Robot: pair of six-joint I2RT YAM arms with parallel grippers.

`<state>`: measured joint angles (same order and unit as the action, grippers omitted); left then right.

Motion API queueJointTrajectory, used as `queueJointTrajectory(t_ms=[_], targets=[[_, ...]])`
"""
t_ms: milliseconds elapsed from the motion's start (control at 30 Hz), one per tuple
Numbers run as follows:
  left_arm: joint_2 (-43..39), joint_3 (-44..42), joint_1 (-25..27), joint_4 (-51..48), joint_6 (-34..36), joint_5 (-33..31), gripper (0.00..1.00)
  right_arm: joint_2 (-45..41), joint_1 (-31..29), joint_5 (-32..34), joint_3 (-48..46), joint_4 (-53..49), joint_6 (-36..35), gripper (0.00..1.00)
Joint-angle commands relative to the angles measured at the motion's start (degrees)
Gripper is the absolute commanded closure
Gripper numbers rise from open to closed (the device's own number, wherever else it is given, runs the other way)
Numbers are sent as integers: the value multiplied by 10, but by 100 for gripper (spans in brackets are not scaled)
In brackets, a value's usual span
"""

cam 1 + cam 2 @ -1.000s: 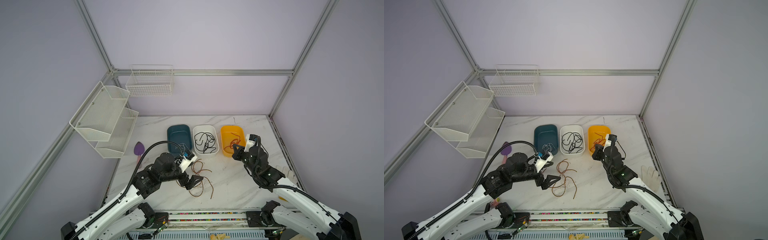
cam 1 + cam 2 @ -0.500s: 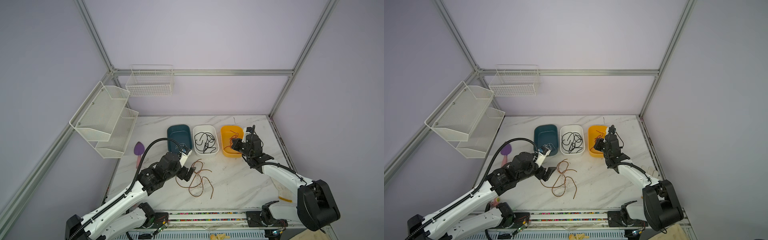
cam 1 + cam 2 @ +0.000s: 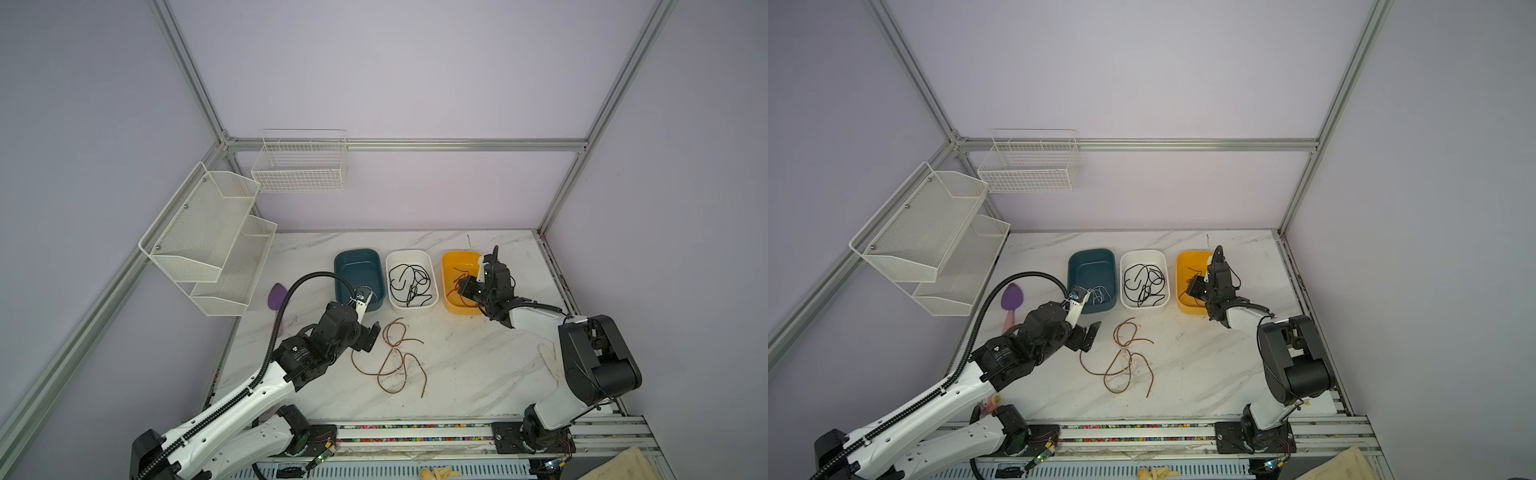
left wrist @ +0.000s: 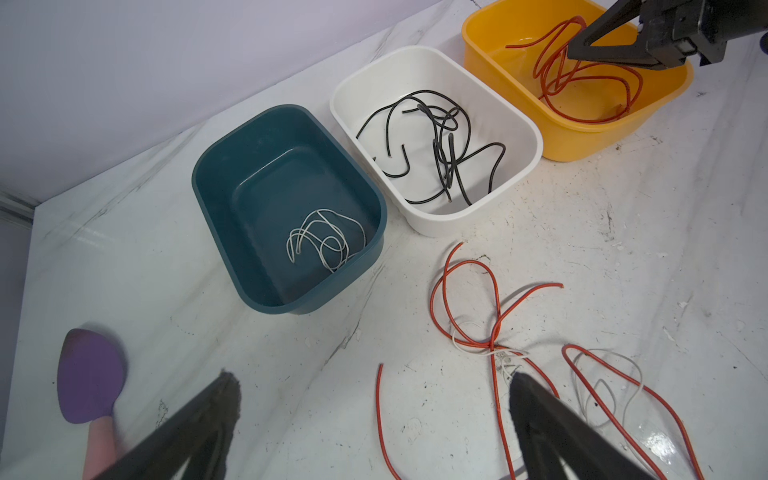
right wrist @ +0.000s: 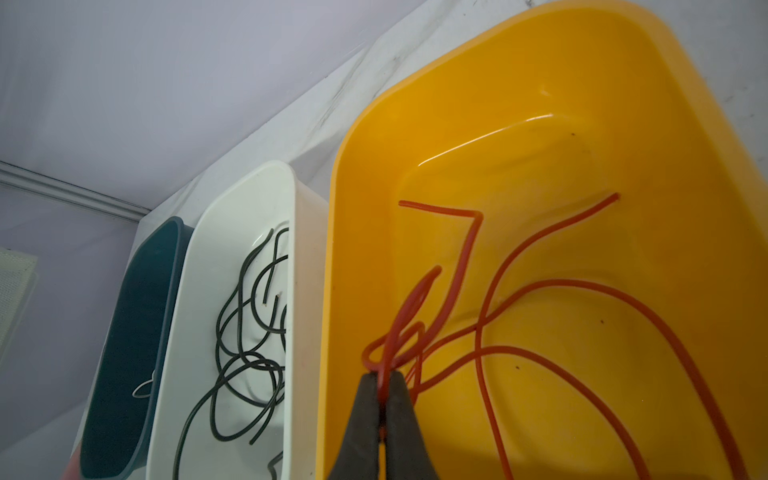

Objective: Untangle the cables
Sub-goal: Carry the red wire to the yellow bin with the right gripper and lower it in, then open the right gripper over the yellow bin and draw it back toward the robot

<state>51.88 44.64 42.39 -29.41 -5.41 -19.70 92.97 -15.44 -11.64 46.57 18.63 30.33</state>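
Note:
Several red cables (image 3: 393, 351) (image 3: 1126, 351) lie looped on the marble table, tangled with a thin white cable (image 4: 607, 353) at a knot (image 4: 493, 344). My left gripper (image 3: 368, 338) (image 3: 1088, 334) (image 4: 374, 386) hangs open just left of this tangle, with one red cable end between its fingers and untouched. My right gripper (image 3: 460, 287) (image 3: 1190, 288) (image 5: 382, 375) is shut on a red cable (image 5: 540, 286) inside the yellow bin (image 3: 451, 308) (image 5: 519, 62). More black cables (image 4: 440, 141) lie in the white bin (image 3: 409, 253), and a white cable (image 4: 320, 241) in the teal bin (image 3: 358, 254).
The three bins stand in a row at the back of the table. A purple spatula (image 3: 276, 296) lies at the left edge below the white mesh shelves (image 3: 208, 237). A wire basket (image 3: 299, 166) hangs on the back wall. A white glove (image 3: 548, 359) lies at the right edge.
My right gripper has moved left and down into the yellow bin with the red cable, its arm folding back. The left gripper has moved toward the bins and stays open.

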Motion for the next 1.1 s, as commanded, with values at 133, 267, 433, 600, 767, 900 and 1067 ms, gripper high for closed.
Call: queueJointTrajectory(t_ms=[133,267,433,600,767,900,1067], targets=[[-1,-3,1,16,-5,-9,0,12,4,-6,17,22,-2,100],[0,-3,1,15,-5,-6,0,7,4,-4,16,19,0,94],[2,-3,1,14,-6,-1,0,-8,4,-6,10,15,5,82],[3,-2,1,12,-6,3,0,-31,3,-3,3,3,9,67],[7,2,1,7,-9,10,0,-61,3,-8,-4,-32,-4,54],[0,14,0,-6,-24,22,0,-108,4,-35,-34,-31,-7,48],[5,46,1,-57,-89,1,0,-177,2,-52,-56,-82,-43,43]])
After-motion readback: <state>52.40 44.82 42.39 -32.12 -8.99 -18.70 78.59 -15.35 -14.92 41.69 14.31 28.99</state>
